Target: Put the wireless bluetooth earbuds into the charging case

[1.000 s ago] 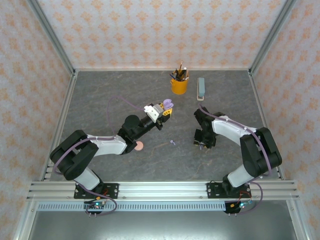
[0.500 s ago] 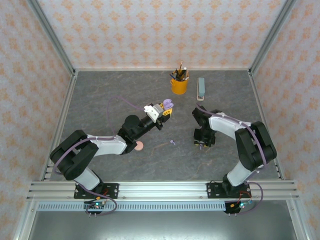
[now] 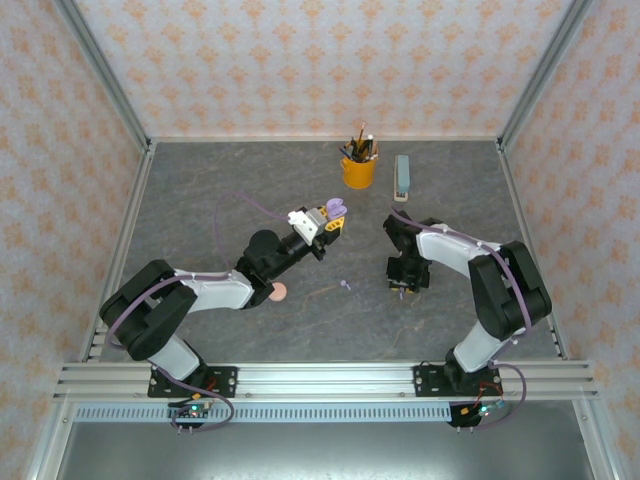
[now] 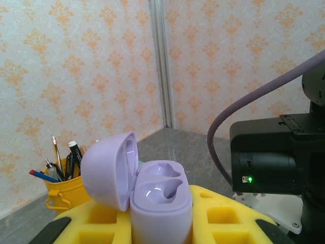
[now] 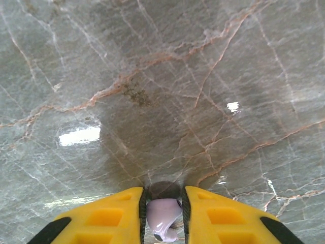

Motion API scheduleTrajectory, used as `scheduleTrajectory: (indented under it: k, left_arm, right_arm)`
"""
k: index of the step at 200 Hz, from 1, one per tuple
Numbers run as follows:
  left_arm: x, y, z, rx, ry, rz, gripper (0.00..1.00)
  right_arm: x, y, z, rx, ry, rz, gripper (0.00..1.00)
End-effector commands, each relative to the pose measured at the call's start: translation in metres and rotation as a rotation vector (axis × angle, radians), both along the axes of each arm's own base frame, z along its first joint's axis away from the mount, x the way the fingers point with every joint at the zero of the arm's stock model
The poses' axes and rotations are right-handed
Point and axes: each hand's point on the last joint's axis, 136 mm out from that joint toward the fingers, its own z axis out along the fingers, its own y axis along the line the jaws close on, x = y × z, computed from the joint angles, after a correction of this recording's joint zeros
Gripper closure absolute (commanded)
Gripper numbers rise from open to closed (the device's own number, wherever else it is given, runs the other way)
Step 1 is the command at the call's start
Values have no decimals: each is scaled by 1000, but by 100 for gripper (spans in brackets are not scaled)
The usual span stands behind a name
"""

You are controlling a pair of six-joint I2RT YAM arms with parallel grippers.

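Observation:
My left gripper (image 3: 333,216) is raised above the table's middle, shut on a lilac charging case (image 4: 161,203). The case stands upright between the yellow fingers (image 4: 238,218), its lid (image 4: 109,168) swung open to the left and both wells empty. My right gripper (image 5: 163,203) points down at the marble table, right of centre. A lilac earbud (image 5: 163,216) sits between its yellow fingers (image 5: 106,218), with both pads closing on it. In the top view this gripper (image 3: 404,288) covers most of that earbud. A second tiny lilac earbud (image 3: 346,284) lies loose on the table between the two arms.
A pink round case (image 3: 279,291) peeks out from under the left forearm. At the back stand a yellow cup of pencils (image 3: 358,168) and a grey-green stapler (image 3: 402,176). Patterned walls enclose the grey marble table (image 3: 200,200) on three sides.
The right gripper's jaws have narrowed around the lilac earbud and the right arm has shifted slightly. The left arm and the case have not moved.

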Motion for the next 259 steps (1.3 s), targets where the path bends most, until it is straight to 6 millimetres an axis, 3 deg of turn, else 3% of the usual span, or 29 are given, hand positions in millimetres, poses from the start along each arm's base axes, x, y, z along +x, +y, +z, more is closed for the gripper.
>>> scheduleTrajectory:
  k: [1, 70, 141, 229, 239, 259]
  left_arm:
    - [0, 3, 19, -42, -44, 2, 100]
    - [-1, 2, 22, -44, -43, -4, 100]
    - [-1, 1, 23, -43, -36, -8, 100]
    - [-1, -1, 24, -54, -31, -18, 100]
    - [-1, -1, 25, -56, -32, -18, 100]
    - [-1, -1, 25, -60, -35, -19, 100]
  right_arm:
    - [1, -8, 0, -43, 3, 8, 75]
    - [-2, -9, 3, -34, -14, 24, 82]
    - [5, 0, 25, 54, -136, -12, 83]
    - [-6, 9, 1, 79, -19, -1, 84]
    - [-7, 6, 1, 63, -6, 6, 81]
    - [-7, 1, 2, 27, 10, 17, 66]
